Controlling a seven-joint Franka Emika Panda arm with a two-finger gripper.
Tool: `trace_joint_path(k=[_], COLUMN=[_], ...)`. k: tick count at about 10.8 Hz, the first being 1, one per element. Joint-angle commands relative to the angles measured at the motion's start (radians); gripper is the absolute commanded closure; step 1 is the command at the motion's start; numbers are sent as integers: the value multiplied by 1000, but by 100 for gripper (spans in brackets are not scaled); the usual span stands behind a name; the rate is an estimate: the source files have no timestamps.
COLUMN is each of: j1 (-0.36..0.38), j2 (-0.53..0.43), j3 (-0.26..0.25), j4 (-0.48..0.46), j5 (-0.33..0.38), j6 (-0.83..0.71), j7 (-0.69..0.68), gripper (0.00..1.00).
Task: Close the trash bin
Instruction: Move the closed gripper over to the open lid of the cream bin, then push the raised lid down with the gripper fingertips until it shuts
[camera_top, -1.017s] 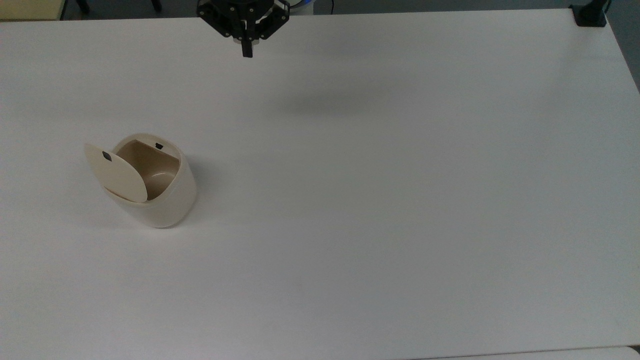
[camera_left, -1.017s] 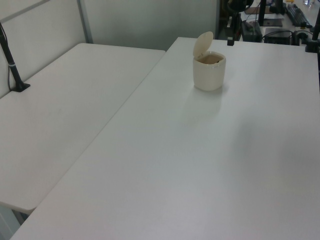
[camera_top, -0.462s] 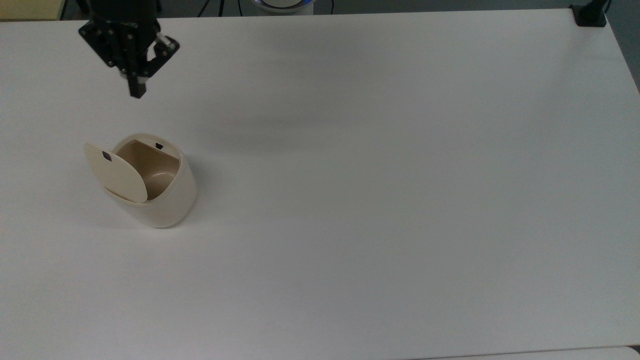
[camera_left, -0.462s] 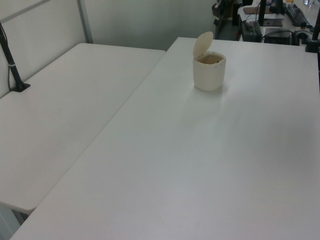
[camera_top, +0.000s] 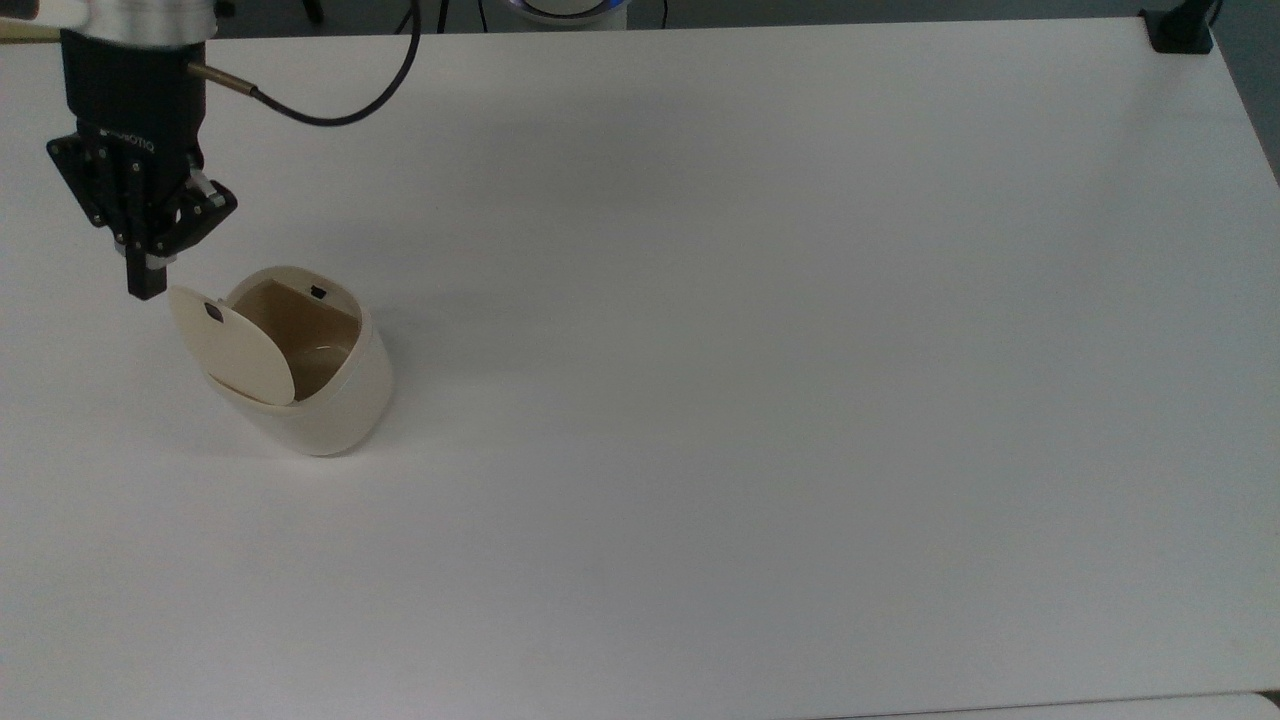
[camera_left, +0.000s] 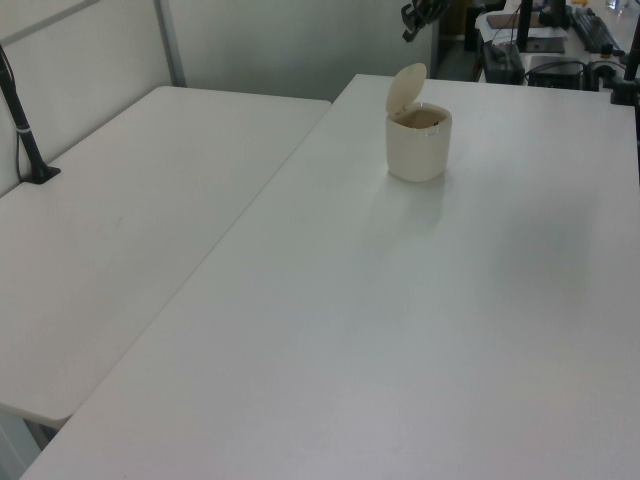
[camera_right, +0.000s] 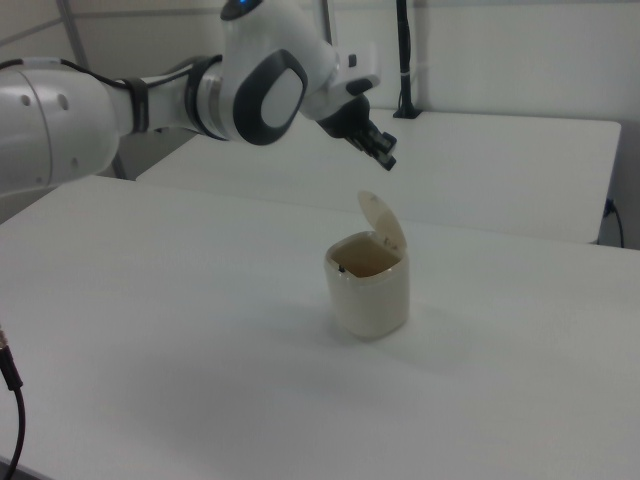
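The bin (camera_top: 310, 385) stands on the white counter (camera_top: 760, 380), toward the top view's left and well in from every edge. Its lid (camera_top: 230, 345) is raised on the hinge, leaning to the top view's left, and the tan inside is open to view. The counter is bare across the middle and the top view's right, leaving wide room on those sides.

The pincer (camera_top: 146, 285) hangs above the counter just beyond the lid's upper edge, apart from it, fingers pressed together and holding nothing. In the right view the pincer (camera_right: 385, 155) is above and behind the lid (camera_right: 384, 222), with air between them. In the left view the pincer (camera_left: 410, 20) is partly cut off at the top edge.

A black cable (camera_top: 330, 105) loops from the wrist out of the top view. A black clamp (camera_top: 1180, 28) sits at the counter's far corner, partly cut off. White lettering on the pincer's body looks like "ROBOTIQ", upside down.
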Motion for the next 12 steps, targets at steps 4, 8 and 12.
trace_joint_path(k=[4,8,12], j1=[6,17,32], j2=[34,25,46], j3=[-6,4,4], j4=[14,10,-52], j5=[-12,-16,-19], j6=[-81,-244,-286], j7=[33,-13,-59], gripper=[99,99,99])
